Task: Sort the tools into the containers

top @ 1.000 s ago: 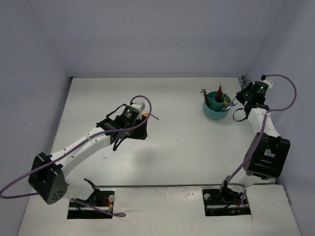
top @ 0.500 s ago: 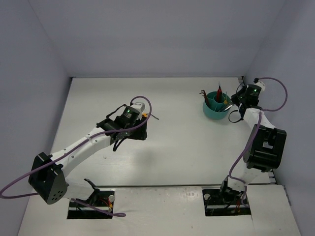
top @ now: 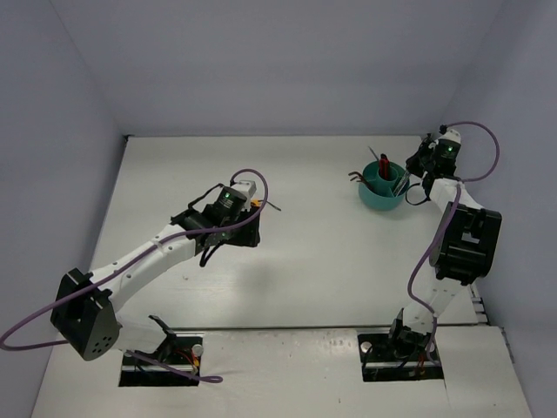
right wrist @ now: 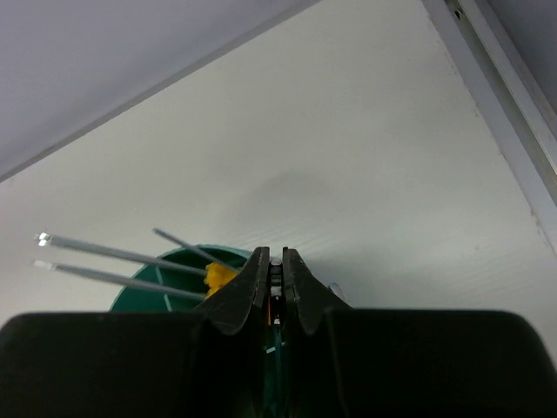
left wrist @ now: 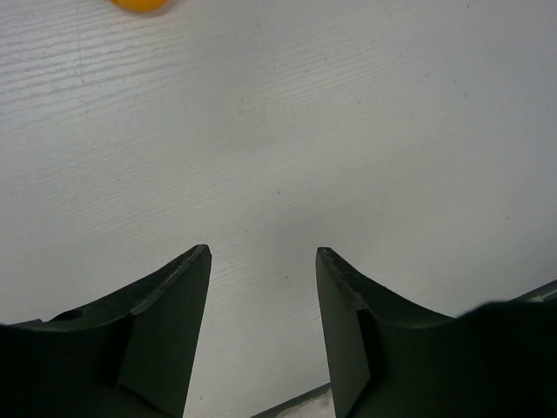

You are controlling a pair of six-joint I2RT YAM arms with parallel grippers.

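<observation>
Left tool [left wrist: 261, 254] is hanging over the bare surface [top: 313, 252], left of centre. Its fingers [left wrist: 165, 313] are standing apart with nothing between them. A rounded orange object [left wrist: 139, 3] is peeking in at the top edge of the left wrist view, ahead of the fingertips. It's cropped, so I can't tell what it is. From above it's sitting right at the tip of that tool. A dark shaft is sticking out of the orange object on the right, pointing away from the arm.

Right tool [right wrist: 274, 255] is reaching toward the far right corner, jaws pressed together over the rim of the teal cup [top: 383, 196]. A sliver of orange is showing in the slit between the jaws; I can't tell whether anything is actually being pinched there.

The cup is sitting upright on the surface near the far right corner, well apart from the left arm. A red-handled item [top: 384, 165] is standing in it, leaning a little. A dark piece [top: 355, 178] is sticking out over the cup's left rim, too small to identify.

In the right wrist view three thin silver shafts [right wrist: 104, 252] are poking out of the cup toward the left. A yellow piece [right wrist: 218, 276] is sitting just beside the left jaw, inside the rim.
</observation>
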